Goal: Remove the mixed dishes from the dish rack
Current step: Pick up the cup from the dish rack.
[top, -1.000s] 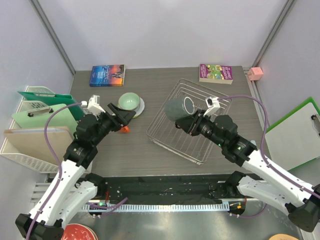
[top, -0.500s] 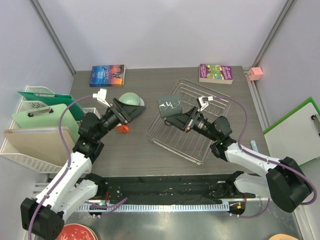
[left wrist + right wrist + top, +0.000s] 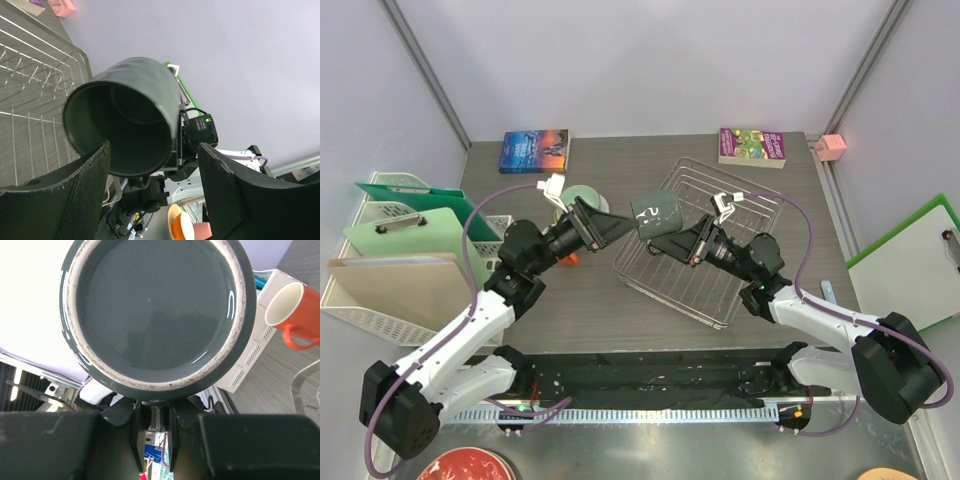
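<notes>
The grey mug (image 3: 657, 215) is pinched by the right pincer (image 3: 682, 240) over the dish rack (image 3: 685, 292), at its left edge. The left pincer (image 3: 616, 228) is spread at the mug's rim. Nothing else is seen in the rack. The bowl (image 3: 582, 195) and the orange mug (image 3: 287, 315) are already set left of the rack.

We see the dish rack (image 3: 700, 285) on the right half of the tabletop (image 3: 640, 160). A mug (image 3: 657, 215) hangs above its left edge, between left hand (image 3: 618, 228) and right hand (image 3: 674, 238). Left of the rack sits a bowl (image 3: 582, 193), with a second mug (image 3: 295, 320) nearer us.
</notes>
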Motion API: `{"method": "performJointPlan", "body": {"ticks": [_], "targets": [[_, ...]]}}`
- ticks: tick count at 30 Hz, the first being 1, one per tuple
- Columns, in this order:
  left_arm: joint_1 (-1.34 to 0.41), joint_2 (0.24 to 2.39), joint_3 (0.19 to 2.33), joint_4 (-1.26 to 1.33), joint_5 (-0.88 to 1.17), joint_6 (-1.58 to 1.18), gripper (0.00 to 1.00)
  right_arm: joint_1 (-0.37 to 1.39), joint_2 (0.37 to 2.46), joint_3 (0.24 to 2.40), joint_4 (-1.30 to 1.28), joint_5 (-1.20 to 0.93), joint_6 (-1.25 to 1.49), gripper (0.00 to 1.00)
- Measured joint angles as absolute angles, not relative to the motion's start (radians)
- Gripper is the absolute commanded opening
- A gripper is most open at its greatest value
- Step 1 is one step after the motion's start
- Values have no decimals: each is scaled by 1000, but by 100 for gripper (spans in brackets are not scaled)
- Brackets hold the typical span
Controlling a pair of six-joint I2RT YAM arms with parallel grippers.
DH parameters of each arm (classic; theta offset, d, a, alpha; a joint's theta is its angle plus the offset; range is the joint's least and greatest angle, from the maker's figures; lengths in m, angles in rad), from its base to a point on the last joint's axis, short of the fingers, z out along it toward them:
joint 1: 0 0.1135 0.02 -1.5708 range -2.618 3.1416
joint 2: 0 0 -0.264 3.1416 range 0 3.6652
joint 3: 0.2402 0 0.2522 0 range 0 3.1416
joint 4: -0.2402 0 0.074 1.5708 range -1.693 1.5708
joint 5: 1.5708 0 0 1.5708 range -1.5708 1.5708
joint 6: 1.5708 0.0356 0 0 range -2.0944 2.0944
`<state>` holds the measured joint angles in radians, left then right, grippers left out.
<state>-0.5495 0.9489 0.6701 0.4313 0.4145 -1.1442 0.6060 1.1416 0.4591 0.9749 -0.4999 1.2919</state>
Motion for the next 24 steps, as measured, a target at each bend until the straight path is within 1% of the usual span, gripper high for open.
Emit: {"method": "performJointPlan", "body": {"ticks": [6,9,13,15,17,18,19,21,22,23,24], "targets": [[-595,957,706,439,388,-1126,67,614,1151,458,928,-500,1251,1],[-609,971,716,445,381,-1116,62,628,1165,455,912,-499,1236,1],[-628,1010,716,442,374,-1113,52,645,1172,454,907,-500,1220,1],[-637,1025,716,438,373,-1113,49,651,1172,451,901,-500,1211,1],[-642,1034,716,434,373,-1114,36,655,1172,451,896,-499,1203,1],[-643,1037,716,430,373,-1113,28,659,1172,451,891,-497,1196,1],[-645,1039,716,424,369,-1113,11,661,1171,451,889,-496,1191,1],[-645,1041,716,414,372,-1121,1,665,1165,451,877,-488,1178,1],[-648,1041,717,422,375,-1119,1,667,1159,450,863,-495,1180,1],[-653,1039,717,423,379,-1114,1,670,1149,450,842,-501,1180,2],[-656,1034,717,422,386,-1108,1,672,1134,450,818,-499,1179,27]]}}
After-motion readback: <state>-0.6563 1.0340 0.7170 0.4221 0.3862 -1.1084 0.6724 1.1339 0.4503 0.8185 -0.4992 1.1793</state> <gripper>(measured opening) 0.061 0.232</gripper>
